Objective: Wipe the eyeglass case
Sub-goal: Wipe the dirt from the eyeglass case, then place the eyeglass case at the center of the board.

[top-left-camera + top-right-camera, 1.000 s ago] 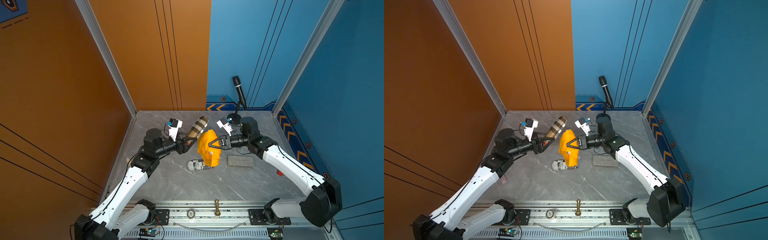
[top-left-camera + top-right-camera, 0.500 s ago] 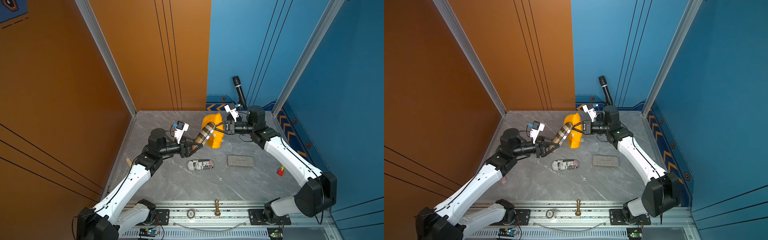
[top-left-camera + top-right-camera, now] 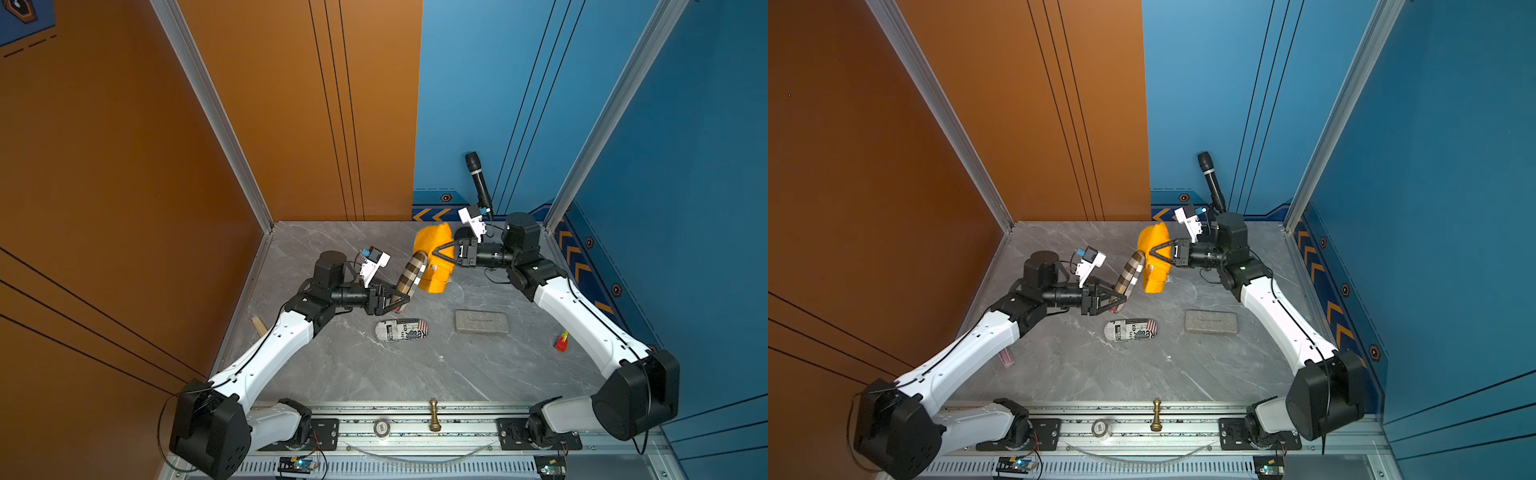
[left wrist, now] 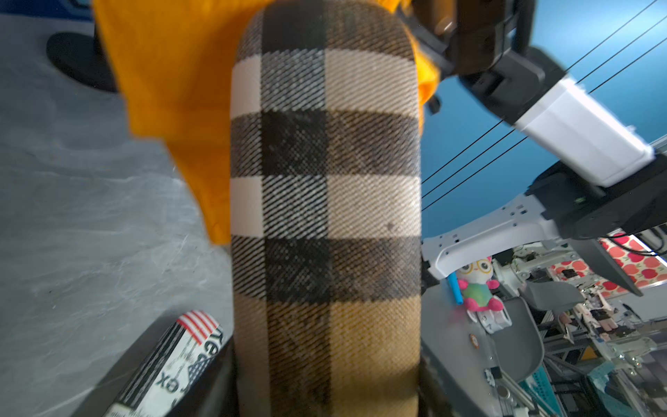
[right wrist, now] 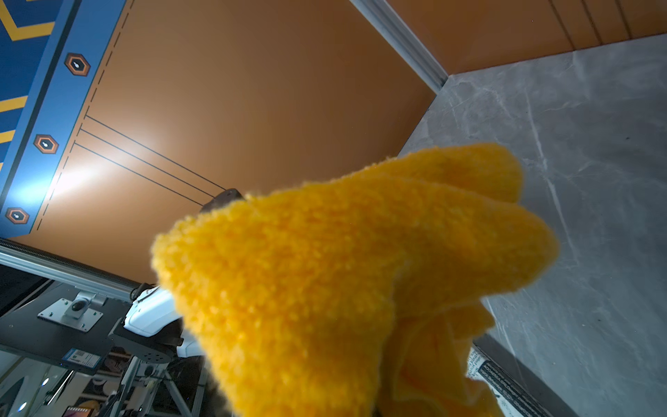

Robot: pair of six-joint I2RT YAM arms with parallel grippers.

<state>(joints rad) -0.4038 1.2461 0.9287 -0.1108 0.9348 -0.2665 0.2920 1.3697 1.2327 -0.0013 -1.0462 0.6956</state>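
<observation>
Above the grey desk [image 3: 353, 374], I am pinching the seemingly stiff, light plaid eyeglass case [image 3: 412, 274] by its lower end in my left gripper [image 3: 400, 300], raised just beyond the newsprint case [image 3: 401, 330], while my right gripper [image 3: 435, 254] is clamping the soft yellow cloth [image 3: 432, 278] around its middle.

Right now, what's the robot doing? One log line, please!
left gripper: shut on plaid eyeglass case | right gripper: shut on yellow cloth | contact: cloth at case's far end | both held in air

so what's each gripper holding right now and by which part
The left gripper clamps the plaid eyeglass case at its lower end; the right gripper pinches the yellow cloth around its bunched middle, folds hanging below.
</observation>
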